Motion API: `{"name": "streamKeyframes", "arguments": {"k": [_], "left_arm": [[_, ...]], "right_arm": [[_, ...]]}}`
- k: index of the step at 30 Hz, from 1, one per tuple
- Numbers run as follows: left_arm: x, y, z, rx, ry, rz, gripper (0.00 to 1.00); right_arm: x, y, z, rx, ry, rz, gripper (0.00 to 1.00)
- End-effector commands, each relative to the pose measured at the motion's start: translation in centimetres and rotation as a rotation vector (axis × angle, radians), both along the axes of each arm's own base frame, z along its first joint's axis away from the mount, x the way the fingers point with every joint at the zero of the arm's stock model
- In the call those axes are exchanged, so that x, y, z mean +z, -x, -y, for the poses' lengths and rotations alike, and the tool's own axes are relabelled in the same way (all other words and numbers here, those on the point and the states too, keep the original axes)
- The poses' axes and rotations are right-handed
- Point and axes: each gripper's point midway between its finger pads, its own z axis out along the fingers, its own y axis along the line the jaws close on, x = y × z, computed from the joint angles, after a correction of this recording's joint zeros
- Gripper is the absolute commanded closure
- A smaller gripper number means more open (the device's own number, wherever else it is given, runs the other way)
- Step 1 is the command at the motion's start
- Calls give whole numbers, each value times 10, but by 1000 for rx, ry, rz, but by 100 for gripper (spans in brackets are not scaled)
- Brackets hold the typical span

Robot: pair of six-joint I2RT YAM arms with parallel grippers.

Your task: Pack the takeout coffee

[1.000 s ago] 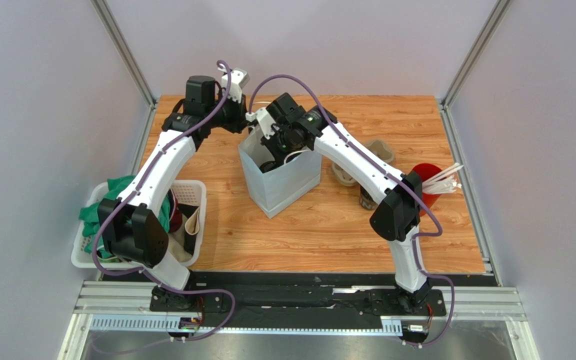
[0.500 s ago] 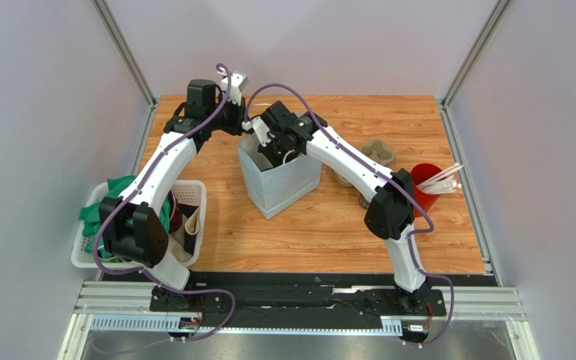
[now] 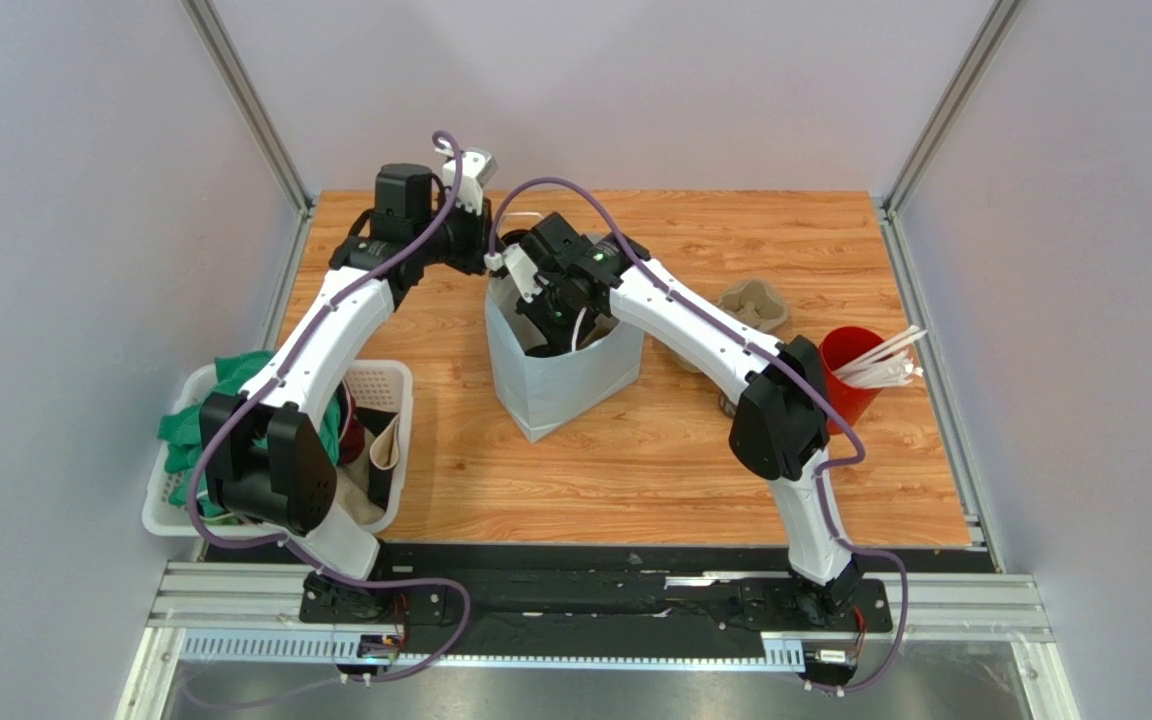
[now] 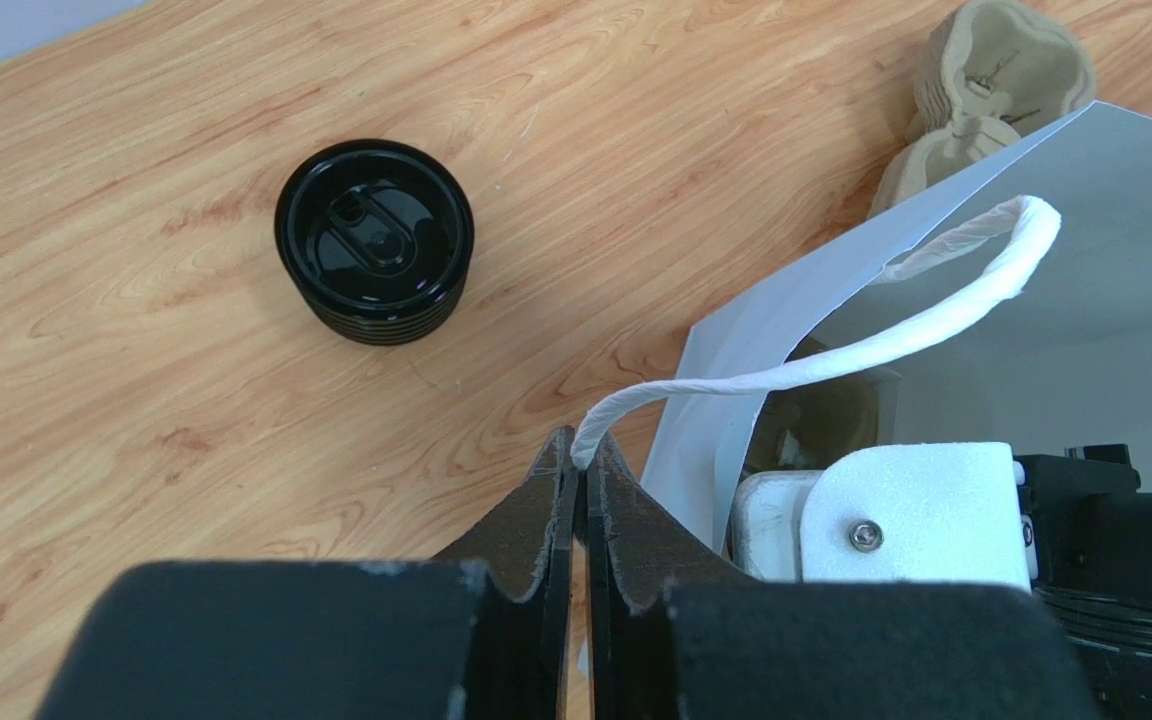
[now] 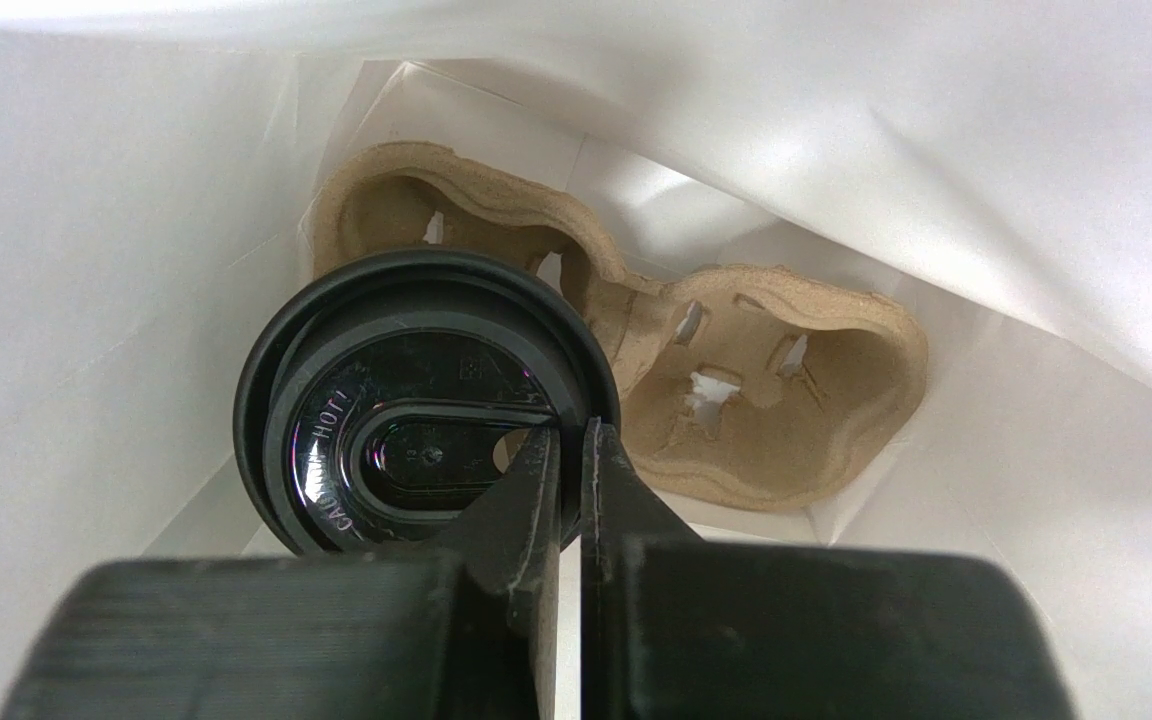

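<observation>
Lid uppermost, the takeout coffee (image 5: 387, 375) — a round black cup with a glossy embossed top — is inside the smooth white paper bag (image 3: 567, 383), over one well of a moulded pulp tray (image 5: 748, 360). The right claw (image 5: 564, 443) is pinched on its rim; the left claw (image 4: 579, 458) is clamped on the bag's twisted paper handle (image 4: 838, 353), above the wood-grain worktop (image 4: 162, 375).

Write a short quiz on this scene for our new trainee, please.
1. True or false: the left gripper is open.
2. Where is the takeout coffee that the right gripper grips? A: on the table. B: inside the paper bag, at the cardboard tray. C: high above the bag.
3. How many black cups stand on the table outside the bag?
Key: 1 false, shut on the bag's handle. 2 B. 3 one, the spare black cup.
</observation>
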Motion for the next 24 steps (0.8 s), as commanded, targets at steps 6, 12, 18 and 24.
{"name": "streamKeyframes", "arguments": {"k": [6, 12, 18, 24], "left_arm": [[16, 10, 1, -20, 22, 32, 100], [15, 11, 1, -28, 20, 32, 100], [16, 12, 1, -34, 20, 33, 100], [21, 14, 2, -41, 28, 43, 100]], "right_arm": [[-13, 2, 9, 16, 92, 9, 92], [26, 0, 2, 68, 10, 82, 62], [73, -1, -2, 104, -72, 165, 47], [101, 0, -6, 122, -137, 218, 40]]}}
